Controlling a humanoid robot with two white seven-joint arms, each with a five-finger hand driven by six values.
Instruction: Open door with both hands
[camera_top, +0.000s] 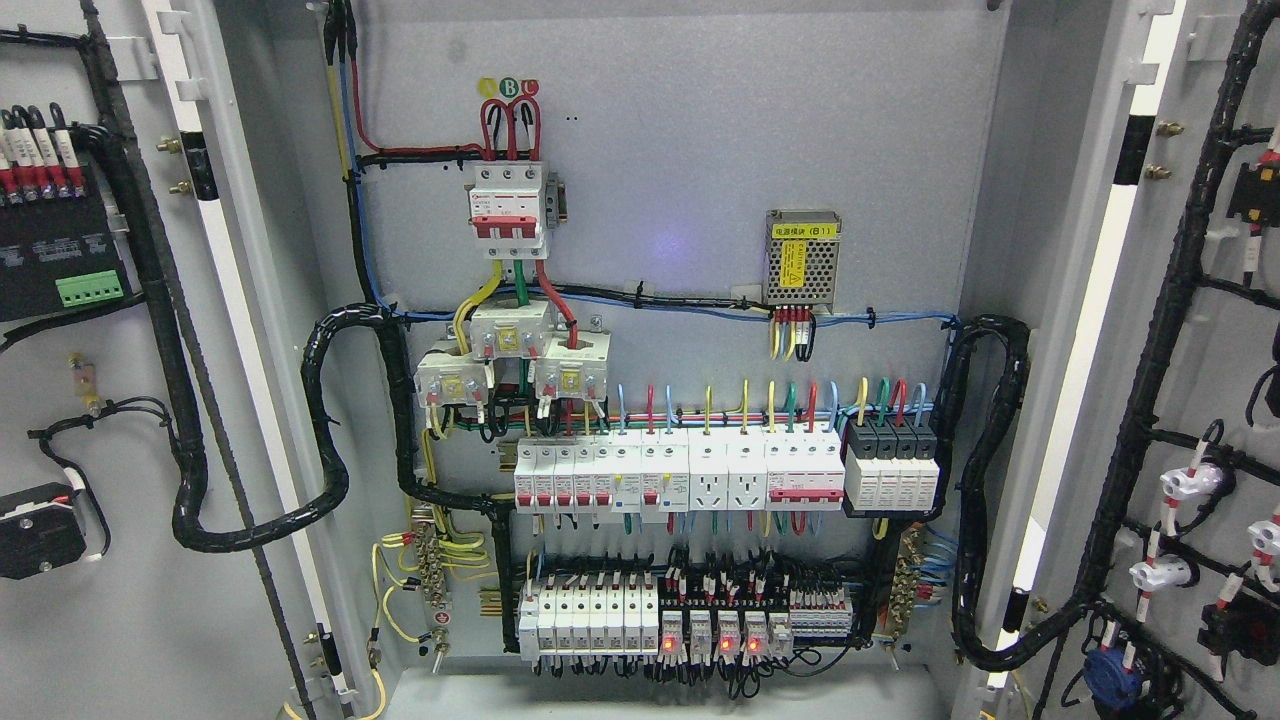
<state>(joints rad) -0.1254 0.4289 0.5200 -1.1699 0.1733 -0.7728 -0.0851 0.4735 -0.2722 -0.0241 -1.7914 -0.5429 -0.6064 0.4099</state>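
Both grey cabinet doors stand swung wide. The left door shows its inner face with black cable looms and a black module. The right door also shows its inner side, carrying wired pushbutton backs. Between them lies the cabinet's back panel with its wiring. No robot hand or arm appears anywhere in the head view.
On the panel sit a red-and-white main breaker, a small meshed power supply, a row of white breakers and sockets and a lower row of relays with red lights. Thick black conduits loop from the panel to each door.
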